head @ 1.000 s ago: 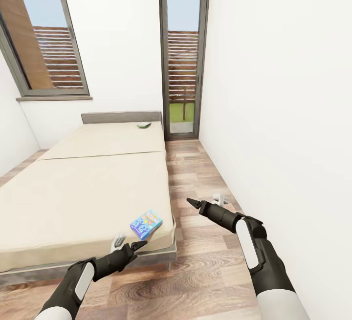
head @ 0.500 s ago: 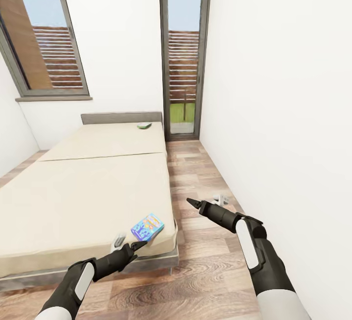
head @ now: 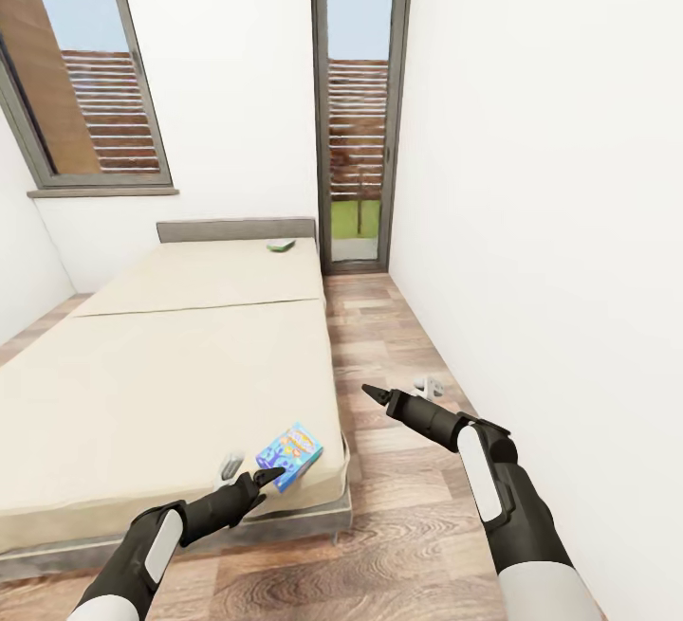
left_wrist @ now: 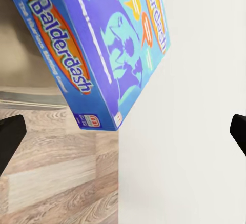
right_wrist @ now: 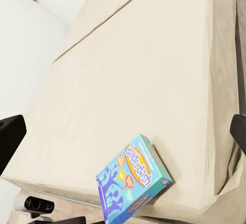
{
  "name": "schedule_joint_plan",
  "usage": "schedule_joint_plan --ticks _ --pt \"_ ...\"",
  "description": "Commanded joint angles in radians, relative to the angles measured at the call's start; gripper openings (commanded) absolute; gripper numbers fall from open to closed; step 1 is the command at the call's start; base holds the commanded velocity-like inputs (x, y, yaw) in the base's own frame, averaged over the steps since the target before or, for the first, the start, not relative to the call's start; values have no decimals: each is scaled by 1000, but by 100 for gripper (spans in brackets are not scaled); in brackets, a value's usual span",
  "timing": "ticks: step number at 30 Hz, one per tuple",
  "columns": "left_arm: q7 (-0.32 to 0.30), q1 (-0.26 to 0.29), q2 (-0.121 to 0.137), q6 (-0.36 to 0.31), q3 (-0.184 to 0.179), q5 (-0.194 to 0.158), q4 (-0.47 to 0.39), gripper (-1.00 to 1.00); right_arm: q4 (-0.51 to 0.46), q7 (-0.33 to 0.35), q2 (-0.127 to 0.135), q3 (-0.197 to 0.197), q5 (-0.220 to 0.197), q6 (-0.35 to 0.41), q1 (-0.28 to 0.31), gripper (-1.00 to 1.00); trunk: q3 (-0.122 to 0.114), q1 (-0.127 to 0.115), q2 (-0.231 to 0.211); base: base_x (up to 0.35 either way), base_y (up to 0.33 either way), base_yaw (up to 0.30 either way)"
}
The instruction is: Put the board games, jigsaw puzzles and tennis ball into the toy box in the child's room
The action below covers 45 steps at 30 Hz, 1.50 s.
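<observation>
The blue board game [head: 289, 455] lies flat on the near right corner of the bed [head: 152, 374], printed face up, with "Balderdash" readable on its side in both wrist views [left_wrist: 97, 55] [right_wrist: 134, 179]. One corner of the box sits right at the mattress edge, above the wooden floor [head: 379, 526].

The left gripper [head: 249, 475] hovers just near of that box, its dark fingers spread — in the left wrist view the two fingertips [left_wrist: 9, 131] sit at opposite edges with nothing between them. It does not touch the box.

The right gripper [head: 398, 392] hangs over the floor to the right of the bed, well apart from the box and pointing left toward it. Its fingers are also spread wide, holding nothing.

A second board game [head: 279, 244], white and green, rests at the far right of the bed, just in front of the grey headboard [head: 235, 228]. Beyond the bed a window [head: 85, 71] and a tall glass door [head: 359, 100] are set in the far wall — a white wall [head: 550, 175] runs along the right.
</observation>
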<state>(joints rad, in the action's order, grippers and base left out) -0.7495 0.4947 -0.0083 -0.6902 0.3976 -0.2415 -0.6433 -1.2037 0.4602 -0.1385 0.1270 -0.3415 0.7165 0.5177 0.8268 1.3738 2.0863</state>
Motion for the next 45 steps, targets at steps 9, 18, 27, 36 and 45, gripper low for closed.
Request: schedule_joint_plan --ticks 9,18,27,36,45 --pt "-2 1 -1 -7 6 -2 0 100 0 3 -1 3 -2 8 1 100 4 4 7 6 3 0" --pt "-1 1 -1 -8 5 -1 1 100 0 3 -1 3 -2 8 1 100 32 38 70 0 0 0" --pt "-1 1 -2 -8 4 -2 1 100 0 3 -1 3 -2 8 1 100 32 38 70 0 0 0" --pt "-1 1 -2 -6 2 -1 1 100 0 3 -1 3 -2 8 1 100 32 38 70 26 0 0" --pt "-2 1 -3 -6 1 -1 1 100 0 3 -1 3 -2 8 1 100 32 38 70 93 0 0"
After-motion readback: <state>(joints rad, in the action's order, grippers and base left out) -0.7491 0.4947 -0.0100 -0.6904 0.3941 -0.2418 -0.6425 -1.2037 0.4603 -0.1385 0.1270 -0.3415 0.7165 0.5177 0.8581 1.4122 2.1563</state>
